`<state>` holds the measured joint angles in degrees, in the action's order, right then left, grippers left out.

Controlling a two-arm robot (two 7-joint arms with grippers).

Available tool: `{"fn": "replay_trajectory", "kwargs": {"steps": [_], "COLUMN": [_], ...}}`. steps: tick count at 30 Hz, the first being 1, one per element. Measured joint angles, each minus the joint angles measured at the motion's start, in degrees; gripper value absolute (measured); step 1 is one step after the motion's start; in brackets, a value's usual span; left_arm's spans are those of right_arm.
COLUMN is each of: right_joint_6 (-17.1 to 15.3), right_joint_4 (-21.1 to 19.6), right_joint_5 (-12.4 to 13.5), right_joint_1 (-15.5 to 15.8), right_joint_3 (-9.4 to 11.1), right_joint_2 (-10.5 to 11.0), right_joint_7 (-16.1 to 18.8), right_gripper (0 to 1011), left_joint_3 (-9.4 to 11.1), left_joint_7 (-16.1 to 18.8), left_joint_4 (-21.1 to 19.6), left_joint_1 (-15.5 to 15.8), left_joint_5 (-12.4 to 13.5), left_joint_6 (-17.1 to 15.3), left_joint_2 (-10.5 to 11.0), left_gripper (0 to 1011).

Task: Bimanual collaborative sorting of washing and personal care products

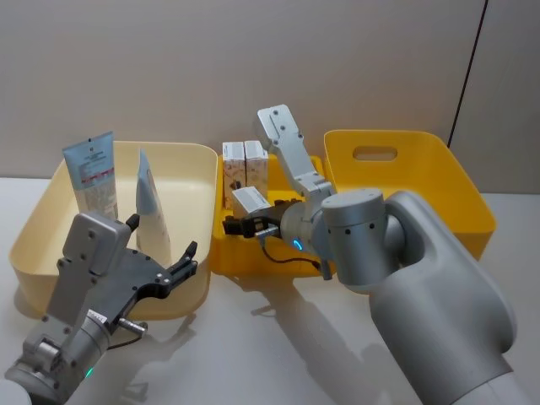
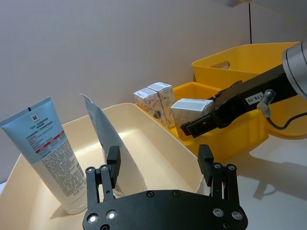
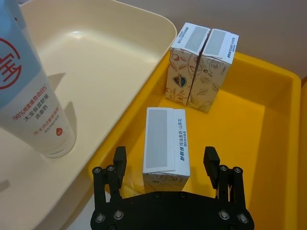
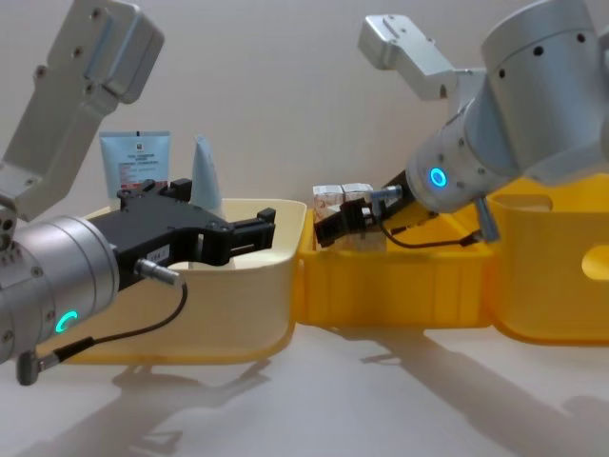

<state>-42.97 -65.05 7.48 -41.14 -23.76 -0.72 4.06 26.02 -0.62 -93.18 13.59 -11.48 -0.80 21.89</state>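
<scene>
White carton [image 3: 165, 143] between open right jaws, in the middle yellow bin [image 3: 240, 120]
Carton sits at centre frame of the right wrist view, long axis running straight out from the right gripper [image 3: 165, 154], with a gap at either side; the jaws stand apart and grip nothing, so closing would likely take its narrow width. Two more cartons [image 3: 201, 67] stand upright beyond. Left gripper [image 2: 159, 153], jaws also spread and empty, hovers at the lower centre of its wrist view by the cream bin [image 2: 158, 139], short of the pale blue tube [image 2: 45, 148].

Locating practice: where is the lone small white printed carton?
Head view centre: the carton is in the middle yellow plastic bin, within the open right gripper.
</scene>
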Motion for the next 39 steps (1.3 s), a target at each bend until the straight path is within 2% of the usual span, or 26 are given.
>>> {"fn": "replay_trajectory", "kwargs": {"steps": [15, 19, 20, 26, 35, 39], "right_joint_6": [2.1, 2.3, 2.4, 2.6, 2.8, 3.1], "right_joint_4": [4.5, 5.2, 5.4, 6.0, 6.3, 5.5], "right_joint_5": [-1.0, -1.1, -1.1, -1.2, -1.4, -1.6], "right_joint_1": [-1.4, -1.5, -1.5, -1.7, -1.8, -1.3], "right_joint_3": [0.2, 0.2, 0.1, 0.2, 0.3, 0.4], "right_joint_2": [-1.3, -1.4, -1.5, -1.6, -1.8, -1.6], "right_joint_7": [-0.4, -0.5, -0.5, -0.5, -0.5, -0.7], "right_gripper": [993, 923, 871, 730, 432, 406], "left_joint_3": [0.0, 0.0, 0.0, 0.0, 0.0, 0.0], "left_joint_7": [0.0, 0.0, 0.0, 0.0, 0.0, 0.0], "left_joint_4": [0.0, 0.0, 0.0, 0.0, 0.0, 0.0], "left_joint_1": [0.0, 0.0, 0.0, 0.0, 0.0, 0.0], "left_joint_5": [0.0, 0.0, 0.0, 0.0, 0.0, 0.0], "left_joint_6": [0.0, 0.0, 0.0, 0.0, 0.0, 0.0], "left_joint_2": [0.0, 0.0, 0.0, 0.0, 0.0, 0.0], "left_gripper": [1004, 1003, 1003, 1003, 1003, 1004]}}
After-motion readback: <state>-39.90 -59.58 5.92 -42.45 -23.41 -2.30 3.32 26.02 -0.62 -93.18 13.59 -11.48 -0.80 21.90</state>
